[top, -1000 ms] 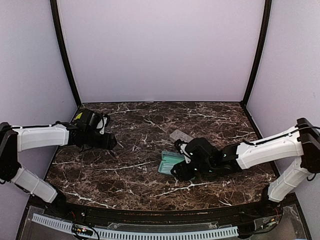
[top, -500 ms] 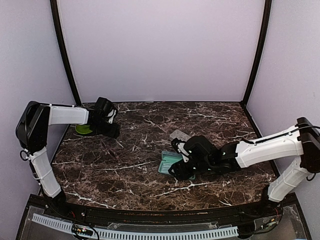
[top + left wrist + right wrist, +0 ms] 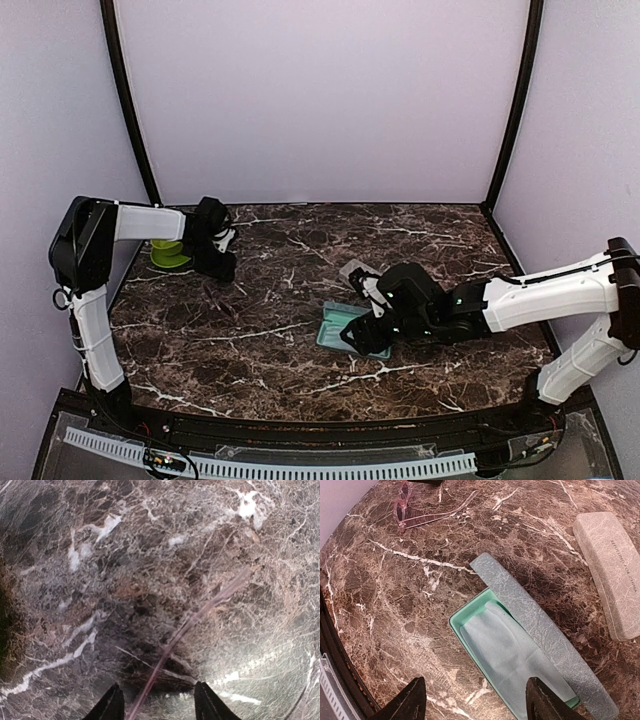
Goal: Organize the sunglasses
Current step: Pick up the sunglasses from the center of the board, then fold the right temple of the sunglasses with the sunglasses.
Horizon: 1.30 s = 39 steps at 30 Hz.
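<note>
Hovering right hand (image 3: 476,681), jaws spread, over open case (image 3: 530,614) at tabletop (image 3: 270,340) centre; left hand (image 3: 157,686) jaws apart too, straddling pink sunglasses (image 3: 402,510) temple near far-left corner.

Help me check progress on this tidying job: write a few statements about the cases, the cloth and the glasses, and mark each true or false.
1. The grey textured case with mint-green lining lies open on the brown marble table. True.
2. The pink translucent-framed glasses sit inside that open case. False: they lie on the table, well apart from it.
3. A pale blue-grey cloth lies in the open case. True.
4. The right gripper is shut on the cloth. False: its jaws are open and hold nothing.
5. The second grey case is open too. False: it is closed.
</note>
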{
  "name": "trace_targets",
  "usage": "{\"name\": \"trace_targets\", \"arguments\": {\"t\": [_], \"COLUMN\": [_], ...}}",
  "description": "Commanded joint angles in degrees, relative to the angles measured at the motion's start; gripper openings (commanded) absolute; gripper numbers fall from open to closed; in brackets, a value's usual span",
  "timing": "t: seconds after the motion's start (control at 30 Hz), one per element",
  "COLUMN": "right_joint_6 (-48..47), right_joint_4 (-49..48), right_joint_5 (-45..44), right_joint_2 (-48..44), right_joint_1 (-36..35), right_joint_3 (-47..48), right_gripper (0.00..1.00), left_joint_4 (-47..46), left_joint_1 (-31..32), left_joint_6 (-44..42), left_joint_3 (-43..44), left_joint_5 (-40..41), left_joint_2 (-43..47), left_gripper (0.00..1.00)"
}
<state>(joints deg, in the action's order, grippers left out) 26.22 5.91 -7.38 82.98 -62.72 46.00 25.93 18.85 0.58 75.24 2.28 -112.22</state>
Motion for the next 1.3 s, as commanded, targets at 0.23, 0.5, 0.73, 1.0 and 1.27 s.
{"name": "trace_targets", "arguments": {"t": [0.23,0.5,0.73,1.0,1.27], "right_joint_6": [-0.20,0.19,-0.33,0.66,3.73], "right_joint_4": [-1.16,0.64,2.69,5.43,3.37], "right_joint_5": [1.14,0.23,0.06,-2.14,-3.80], "right_joint_2": [1.48,-0.27,0.43,4.85,7.62], "right_joint_1": [0.40,0.40,0.43,0.43,1.52], "right_joint_3": [0.53,1.13,4.55,15.66,22.16], "right_gripper": [0.68,0.68,0.68,0.70,0.74], "left_joint_4": [3.38,1.93,0.52,-7.19,-17.14], "left_joint_1": [-0.22,-0.13,1.24,7.27,15.75], "left_joint_6": [0.46,1.47,2.76,8.64,16.55], "left_joint_3": [-2.69,-4.46,-8.27,-17.20,-27.43], "left_joint_5": [-0.25,-0.37,0.29,0.74,1.89], "left_joint_2": [3.44,6.01,12.84,30.05,41.18], "left_gripper": [0.31,0.11,0.00,0.00,0.00]}}
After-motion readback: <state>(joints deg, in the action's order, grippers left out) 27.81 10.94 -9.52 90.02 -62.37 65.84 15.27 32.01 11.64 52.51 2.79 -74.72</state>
